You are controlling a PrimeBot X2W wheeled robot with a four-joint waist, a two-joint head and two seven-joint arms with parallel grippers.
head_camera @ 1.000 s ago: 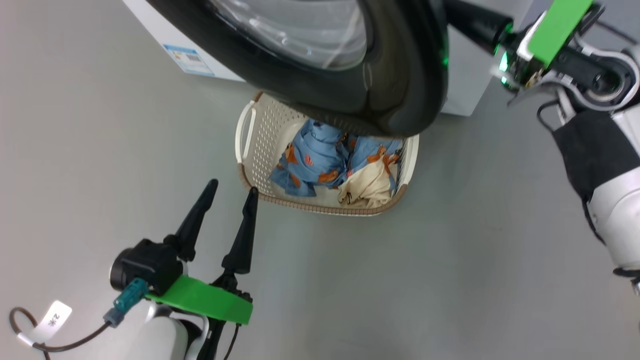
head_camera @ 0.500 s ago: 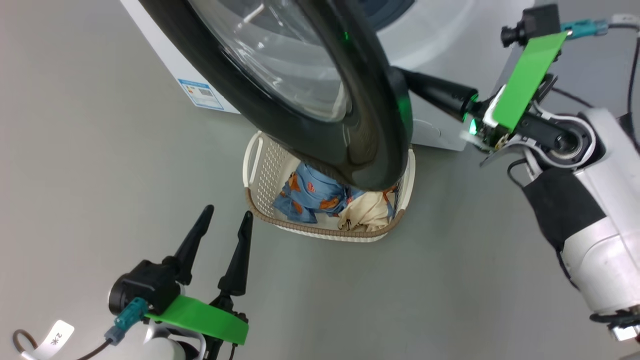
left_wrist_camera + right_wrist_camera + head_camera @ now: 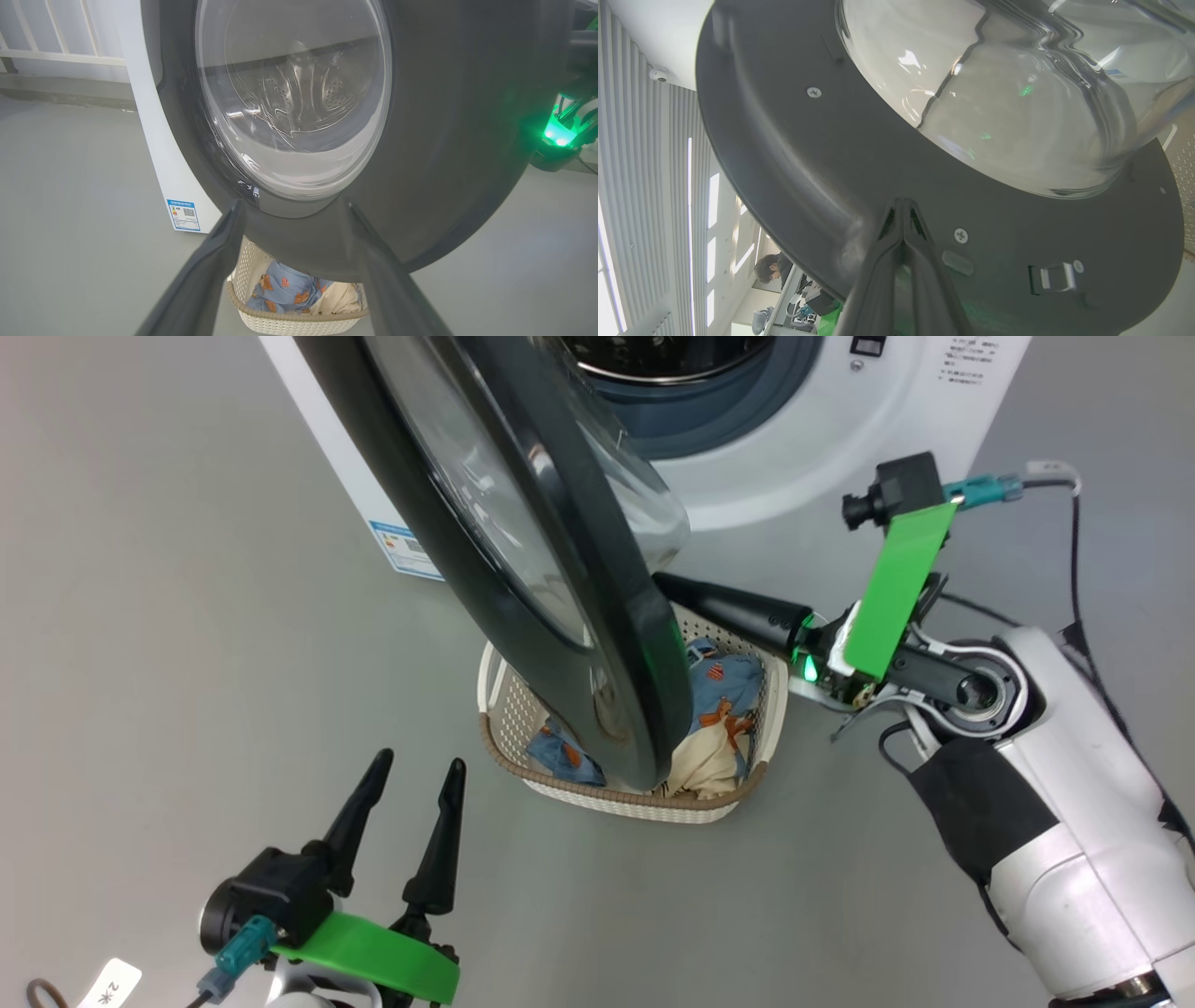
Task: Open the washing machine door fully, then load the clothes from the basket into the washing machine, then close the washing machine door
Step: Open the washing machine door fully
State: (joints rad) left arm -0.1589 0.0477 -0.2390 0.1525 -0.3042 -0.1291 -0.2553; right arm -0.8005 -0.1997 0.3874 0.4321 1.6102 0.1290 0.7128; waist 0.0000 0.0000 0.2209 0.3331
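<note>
The washing machine door (image 3: 560, 607) stands part-way swung out from the white washing machine (image 3: 803, 467), its black rim seen nearly edge-on above the basket (image 3: 635, 800). My right gripper (image 3: 665, 584) is shut, with its tips pressed against the door's inner black face (image 3: 859, 154), below the glass bowl (image 3: 994, 93). The clothes lie in the basket, the blue printed fabric (image 3: 726, 679) beside the cream piece (image 3: 709, 763), partly hidden by the door. My left gripper (image 3: 418, 765) is open and holds nothing, in the air to the basket's left, facing the door's outer side (image 3: 448, 140).
The steel drum and grey-blue gasket (image 3: 691, 415) show behind the door. A blue label (image 3: 404, 549) marks the machine's lower corner. Grey floor (image 3: 168, 644) spreads all round. A person (image 3: 769, 269) sits far off at a desk in the right wrist view.
The door has swung further out from the machine with my shut right gripper against its inner face. The head camera has shifted, so the drum opening now shows. My left gripper stays open.
</note>
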